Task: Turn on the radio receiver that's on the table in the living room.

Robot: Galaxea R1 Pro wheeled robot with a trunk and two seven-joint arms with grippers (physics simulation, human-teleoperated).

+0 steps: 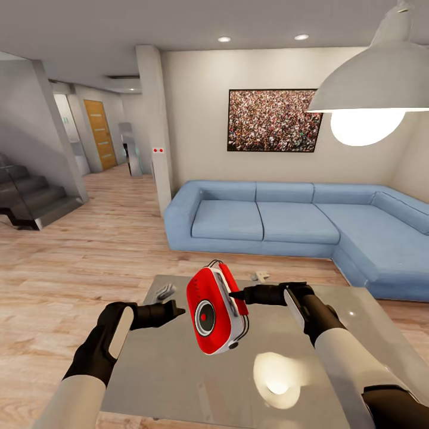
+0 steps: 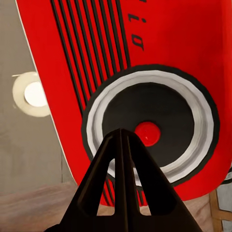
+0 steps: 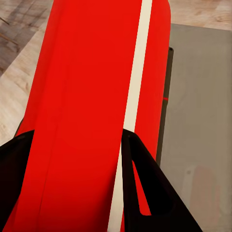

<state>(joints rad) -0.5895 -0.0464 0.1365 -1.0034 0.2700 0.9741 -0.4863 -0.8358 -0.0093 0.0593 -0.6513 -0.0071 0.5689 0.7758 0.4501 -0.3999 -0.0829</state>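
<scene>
Between right claw [image 1: 238, 294] fingers — radio receiver [image 1: 214, 310], lifted

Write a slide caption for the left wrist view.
Shut left gripper aimed at the red button in the round dial on the red radio.

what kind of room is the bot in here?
A home living room, by the look of it: a blue L-shaped sofa, a low grey table in front of it, a crowd-photo wall picture and a white pendant lamp overhead.
</scene>
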